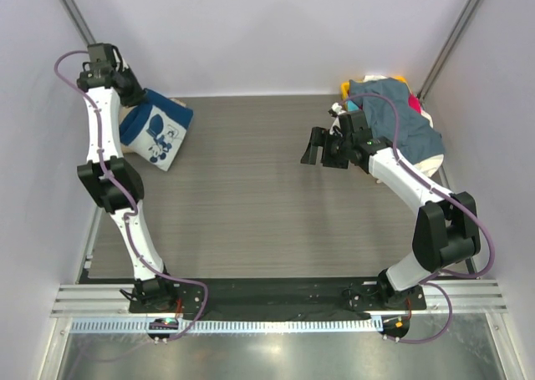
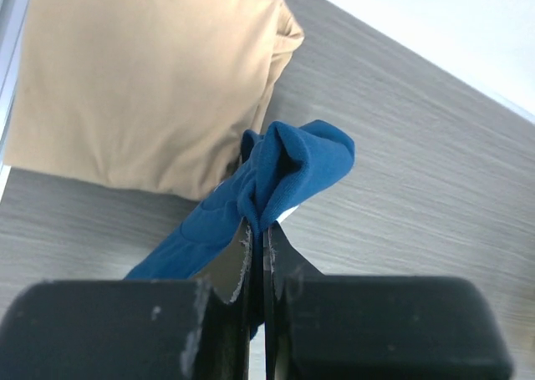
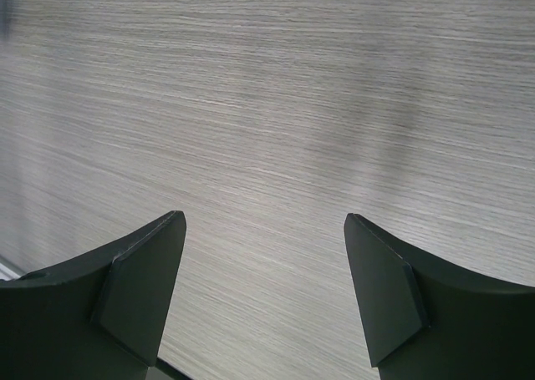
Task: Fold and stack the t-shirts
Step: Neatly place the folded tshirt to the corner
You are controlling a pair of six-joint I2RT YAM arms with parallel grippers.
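Observation:
A folded navy blue t-shirt [image 1: 159, 129] with a blue cartoon print on a white panel lies at the back left of the table, partly over a folded tan t-shirt [image 2: 142, 79]. My left gripper [image 2: 264, 225] is shut on a bunched edge of the navy t-shirt [image 2: 288, 167], lifting that edge just beside the tan one. At the back right is a loose pile of t-shirts [image 1: 399, 123]: a slate-blue one on top, with yellow [image 1: 345, 88], red [image 1: 414, 104] and white [image 1: 430, 159] cloth showing under it. My right gripper [image 1: 316, 146] hangs open left of that pile, over bare table [image 3: 267, 104], with nothing between its fingers [image 3: 142, 288].
White walls close in the table on the left, back and right, with slanted metal posts [image 1: 456, 38] in the back corners. A metal rail [image 1: 276, 301] carrying both arm bases runs along the near edge. The wood-grain tabletop [image 1: 251, 196] lies between the two heaps of cloth.

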